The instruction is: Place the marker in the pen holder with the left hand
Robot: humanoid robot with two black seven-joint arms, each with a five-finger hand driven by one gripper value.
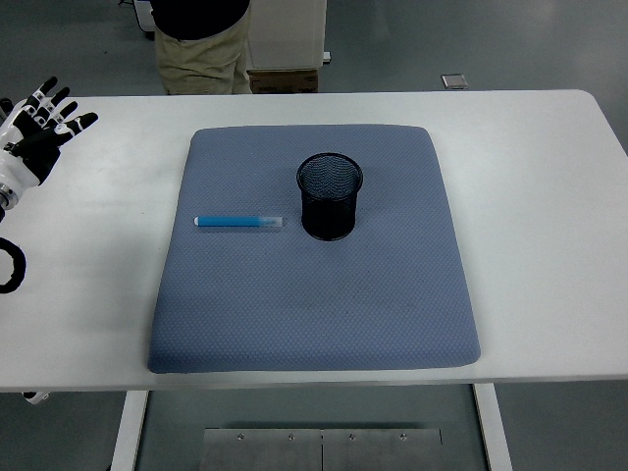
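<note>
White rectangular table (549, 245) bears a blue-grey quilted fabric mat (314, 314). Black mesh cylindrical pen holder (330, 195) stands upright on the mat. Blue marker (238, 223) lies flat just left of it. Left hand (37, 132), fingers spread, empty, well left of the marker.

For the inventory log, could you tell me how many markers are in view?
1. The blue marker lies flat on the grey mat, left of the pen holder.

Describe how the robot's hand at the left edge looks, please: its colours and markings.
The robot's left hand has a black palm and black fingers with white segments, like bands at the joints. Its wrist is white. Below it, a black ring-shaped part shows at the picture's edge.
</note>
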